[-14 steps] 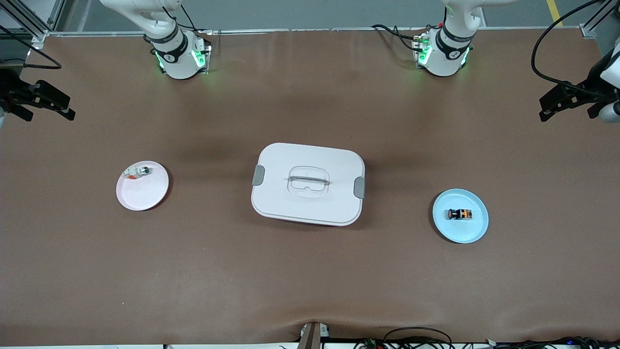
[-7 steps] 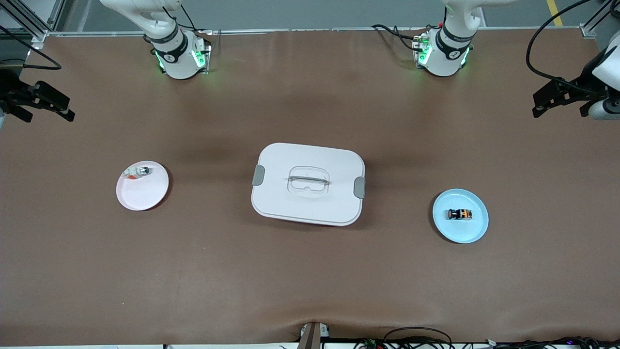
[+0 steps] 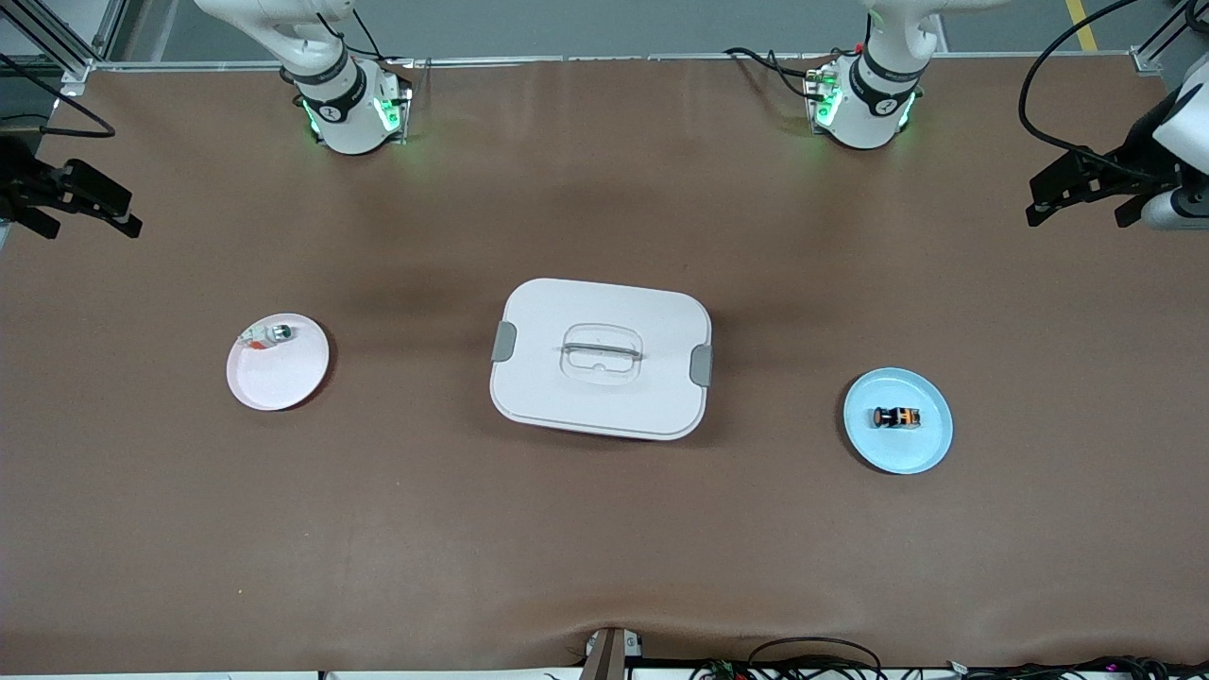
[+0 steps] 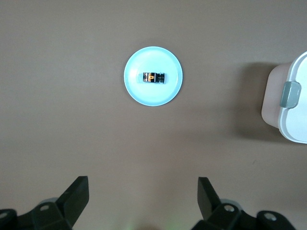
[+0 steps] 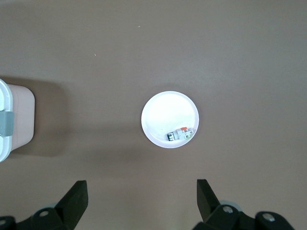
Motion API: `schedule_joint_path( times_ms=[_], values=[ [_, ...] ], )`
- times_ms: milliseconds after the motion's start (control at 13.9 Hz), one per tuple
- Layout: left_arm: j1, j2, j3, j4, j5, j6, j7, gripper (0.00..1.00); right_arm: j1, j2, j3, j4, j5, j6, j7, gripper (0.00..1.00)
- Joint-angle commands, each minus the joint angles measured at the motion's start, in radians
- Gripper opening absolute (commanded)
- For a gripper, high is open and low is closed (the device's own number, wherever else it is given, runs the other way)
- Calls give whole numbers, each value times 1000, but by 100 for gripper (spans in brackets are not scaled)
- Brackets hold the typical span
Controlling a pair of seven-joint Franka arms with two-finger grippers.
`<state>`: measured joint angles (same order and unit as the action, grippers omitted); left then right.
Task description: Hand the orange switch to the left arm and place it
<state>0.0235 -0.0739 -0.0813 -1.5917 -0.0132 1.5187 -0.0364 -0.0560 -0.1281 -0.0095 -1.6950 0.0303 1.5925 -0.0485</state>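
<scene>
The orange switch (image 3: 897,416) lies on its side on a light blue plate (image 3: 921,449) toward the left arm's end of the table. In the left wrist view the orange switch (image 4: 153,77) shows well apart from my left gripper (image 4: 143,184). My left gripper (image 3: 1075,215) hangs open and empty over that end of the table. At the table's middle stands the white box (image 3: 602,357), lid on; one end of the box (image 4: 290,103) shows in the left wrist view. My right gripper (image 3: 93,225) hangs open and empty over the other end of the table, and the right gripper (image 5: 142,187) holds nothing.
A pink plate (image 3: 283,378) toward the right arm's end carries a small whitish piece (image 3: 269,333); the plate (image 5: 165,110) and the piece (image 5: 181,134) also show in the right wrist view, with the box's corner (image 5: 12,120) nearby. Cables lie along the table edge nearest the front camera.
My left gripper has drifted a little toward the table's middle and the robots' bases. The right gripper has stayed about where it was. Nothing on the table has moved.
</scene>
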Motion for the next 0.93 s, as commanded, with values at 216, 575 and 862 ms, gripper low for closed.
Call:
schedule_joint_path(
  times_ms=[216,575,862],
  values=[
    [-1,-10,5,6,-2,-12,1,100,-5,-25,-1,-23,5,-3,9,100],
    [1,-9,5,7,10,-14,-39,100,-7,-24,-1,-23,5,-12,9,100],
    [-2,-9,3,9,18,-18,-75,100,-7,-24,-1,-23,3,-12,9,100]
  ],
)
